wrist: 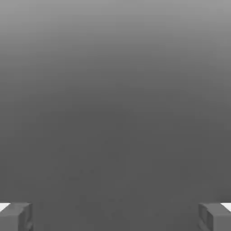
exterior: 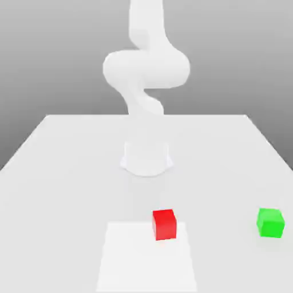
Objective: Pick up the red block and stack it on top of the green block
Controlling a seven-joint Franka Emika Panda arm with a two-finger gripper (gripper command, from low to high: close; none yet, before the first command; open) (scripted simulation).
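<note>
The red block (exterior: pixel 164 224) is a small bright red cube resting on the white table (exterior: pixel 68 171), in front of the arm's base (exterior: pixel 146 159). The green block (exterior: pixel 270 222), a cube of the same size, sits on the table well off toward the exterior view's right, apart from the red one. The white arm (exterior: pixel 146 68) rises from its base and bends upward out of the picture. In the hand view my gripper (wrist: pixel 115 217) is open, its two grey fingertips (wrist: pixel 18 217) standing far apart with nothing between them, against a plain grey backdrop.
A paler square patch (exterior: pixel 147 260) marks the table's near part, and the red block stands at its far right corner. The table's edges run off toward the exterior view's left and right.
</note>
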